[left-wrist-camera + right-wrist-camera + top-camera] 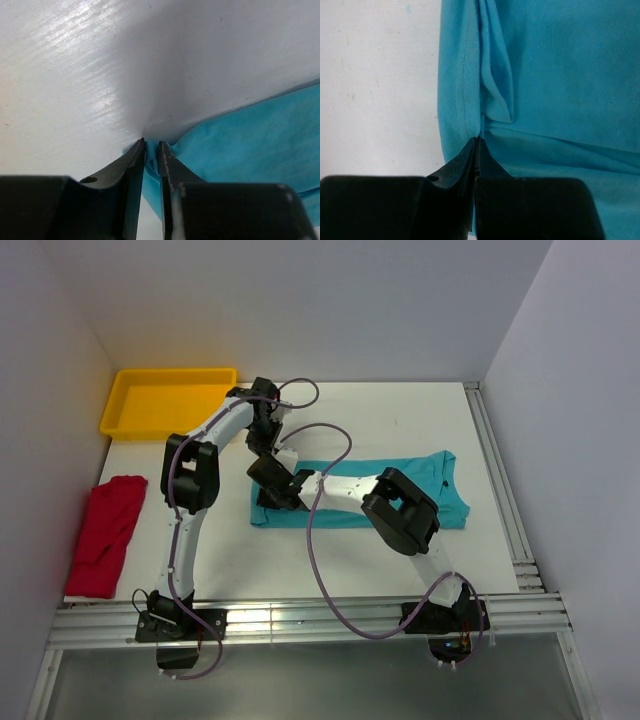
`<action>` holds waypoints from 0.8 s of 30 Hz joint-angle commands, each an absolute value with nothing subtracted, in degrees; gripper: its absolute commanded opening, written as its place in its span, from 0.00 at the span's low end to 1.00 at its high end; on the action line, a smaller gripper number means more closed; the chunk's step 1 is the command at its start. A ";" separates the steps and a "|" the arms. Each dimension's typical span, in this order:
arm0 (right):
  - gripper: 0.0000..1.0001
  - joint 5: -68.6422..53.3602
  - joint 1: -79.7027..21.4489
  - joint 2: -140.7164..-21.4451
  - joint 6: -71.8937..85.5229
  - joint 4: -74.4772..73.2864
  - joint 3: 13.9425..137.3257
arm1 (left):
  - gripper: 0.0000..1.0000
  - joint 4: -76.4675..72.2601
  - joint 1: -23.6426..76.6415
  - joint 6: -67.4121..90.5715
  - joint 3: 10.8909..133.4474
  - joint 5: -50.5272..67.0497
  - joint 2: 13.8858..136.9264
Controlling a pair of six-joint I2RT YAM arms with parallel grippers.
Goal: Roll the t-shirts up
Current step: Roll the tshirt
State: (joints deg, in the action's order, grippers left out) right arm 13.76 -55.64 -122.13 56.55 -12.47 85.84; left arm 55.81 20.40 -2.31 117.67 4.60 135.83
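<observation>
Left claw [151, 146]: seemingly pinching a corner of the soft teal fabric t-shirt [260, 145], lower centre.
Right claw [476, 141]: clamped tight on its puckered hem.

A white table [400, 420] lies between three plain pale walls: back [300, 300], left [40, 440] and right [580, 440]. A yellow tray [165, 405], shallow and rectangular, sits in the table's far left corner, near where the back and left walls meet. Metal rails [300, 625] run along the near edge, and another rail [495, 480] runs along the right edge. Close up, the tabletop shows fine streaks and small specks.
</observation>
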 commanded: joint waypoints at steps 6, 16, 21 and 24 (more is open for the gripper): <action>0.00 17.14 -55.63 -119.00 56.87 -13.27 84.90 | 0.39 53.26 20.74 -3.25 119.18 4.22 133.07; 0.00 17.49 -55.63 -119.62 56.69 -14.06 85.08 | 0.69 49.57 19.69 -3.34 119.53 8.86 128.32; 0.00 17.58 -55.55 -119.36 56.87 -14.06 84.73 | 0.70 48.52 16.53 -0.88 116.74 14.23 124.20; 0.00 17.23 -55.37 -119.36 57.13 -13.89 84.73 | 0.70 47.29 13.37 -0.44 112.07 17.83 121.82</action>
